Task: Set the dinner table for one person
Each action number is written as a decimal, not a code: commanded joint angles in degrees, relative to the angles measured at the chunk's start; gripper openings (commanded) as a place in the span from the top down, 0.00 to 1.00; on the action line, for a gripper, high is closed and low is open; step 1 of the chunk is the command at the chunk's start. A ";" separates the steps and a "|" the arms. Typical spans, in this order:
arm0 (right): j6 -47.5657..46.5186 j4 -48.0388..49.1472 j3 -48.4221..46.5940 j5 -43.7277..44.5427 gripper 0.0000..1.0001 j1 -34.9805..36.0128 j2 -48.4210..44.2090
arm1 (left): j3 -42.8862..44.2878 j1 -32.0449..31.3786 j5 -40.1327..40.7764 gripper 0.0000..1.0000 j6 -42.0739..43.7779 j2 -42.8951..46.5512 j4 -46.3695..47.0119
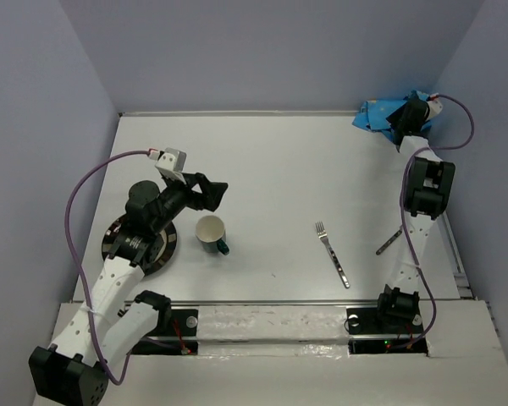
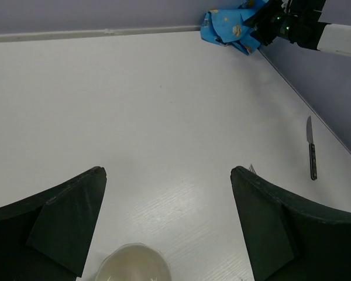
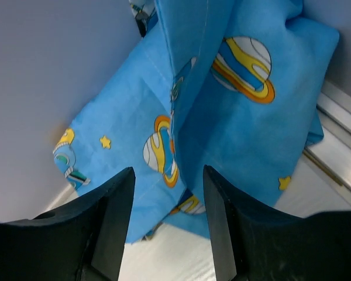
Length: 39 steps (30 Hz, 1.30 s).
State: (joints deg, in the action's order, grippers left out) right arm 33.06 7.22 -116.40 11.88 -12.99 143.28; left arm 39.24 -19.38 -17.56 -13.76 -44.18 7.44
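While overhead you see the left gripper (image 1: 215, 191), jaws wide apart, near the cup (image 1: 211, 232) on the dinner table (image 1: 271, 161), its arm partly hiding the plate (image 1: 168, 248), the right wrist view shows the right gripper (image 3: 169, 175) with jaws parted at the blue cloth (image 3: 245, 117).

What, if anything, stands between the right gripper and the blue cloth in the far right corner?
Nothing visible. The right gripper sits right at the blue cloth, open jaws facing a fold, nothing between them. The fork and knife lie nearer on the dinner table, clear of it.
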 commanded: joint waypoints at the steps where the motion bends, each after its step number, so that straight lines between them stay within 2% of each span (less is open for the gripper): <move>1: -0.27 -0.53 -8.21 -0.36 0.44 -0.28 4.00 | 2.33 0.57 -1.33 0.01 1.01 -1.52 2.93; 4: -1.07 -2.91 -14.19 0.25 0.44 -0.28 7.52 | 2.33 0.92 -2.04 0.01 1.10 -2.66 2.93; 6: -1.24 -2.92 -16.57 -0.19 0.49 -0.80 8.59 | 2.50 1.44 -2.21 0.01 1.02 -3.10 3.02; 8: -0.72 -2.92 -17.98 -1.06 0.63 -0.80 9.99 | 2.42 2.06 -2.48 0.01 0.93 -3.45 3.10; 10: -0.02 -3.00 -19.91 -1.86 0.83 -1.33 10.96 | 2.42 2.41 -2.74 0.01 0.67 -3.89 3.28; 11: -0.01 -2.92 -20.35 -1.86 0.83 -1.33 10.96 | 2.50 2.59 -2.74 0.01 0.66 -3.89 3.28; 15: -0.01 -3.00 -20.19 -1.77 0.66 -1.86 10.96 | 2.50 3.29 -2.92 0.01 0.58 -3.72 3.28; 16: -0.19 -3.00 -19.83 -1.60 0.57 -1.86 10.70 | 2.50 3.55 -3.00 0.01 0.49 -3.46 3.37; 19: -0.36 -2.92 -18.52 -1.68 0.50 -2.38 10.70 | 2.42 3.73 -3.00 0.01 0.58 -3.10 3.37; 21: 0.42 -3.00 -17.55 -1.86 0.55 -2.91 10.79 | 2.42 3.82 -3.00 0.01 0.57 -3.10 3.37; 22: 0.69 -3.00 -17.37 -2.21 0.69 -2.91 11.05 | 2.42 3.91 -3.00 0.01 0.58 -3.10 3.28; 24: 1.91 -2.92 -16.93 -2.47 0.75 -3.44 11.23 | 2.42 4.08 -3.00 0.01 0.49 -3.19 3.37; 25: 2.44 -3.00 -16.76 -2.82 0.89 -3.44 11.32 | 2.42 4.08 -3.00 0.01 0.49 -3.10 3.37; 26: 2.88 -2.92 -16.67 -3.17 0.97 -3.44 11.40 | 2.42 4.26 -3.00 0.01 0.40 -3.10 3.37; 27: 3.76 -2.74 -16.75 -4.05 1.00 -3.44 11.40 | 2.42 4.43 -2.83 0.01 0.49 -3.01 3.37; 29: 4.38 -1.52 -16.67 -8.59 1.00 -3.44 10.01 | 2.42 4.52 -2.74 0.01 0.40 -3.01 3.37; 32: 6.57 5.24 -12.29 -16.50 1.00 -3.44 5.80 | 2.42 4.61 -2.48 0.01 0.22 -2.75 3.46; 33: 6.84 8.21 -11.14 -18.19 1.00 -2.83 1.95 | 2.42 4.61 -2.39 0.01 0.14 -2.40 3.46; 36: 6.06 10.35 -8.41 -23.64 1.00 -0.29 -6.74 | 2.24 4.70 -1.51 0.01 -0.30 -1.35 3.46; 37: 6.05 10.35 -7.54 -25.05 1.00 0.51 -6.79 | 2.24 4.70 -1.34 0.01 -0.48 -1.00 3.37; 39: 6.23 12.19 -3.95 -29.34 1.00 3.39 -14.15 | 2.24 4.79 -0.29 0.01 -0.74 0.06 3.19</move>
State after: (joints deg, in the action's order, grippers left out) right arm 38.61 8.19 -122.63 -5.69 -15.31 146.10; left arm 39.24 -14.90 -18.98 -13.96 -46.85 7.88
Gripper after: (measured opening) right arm 0.024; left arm 0.989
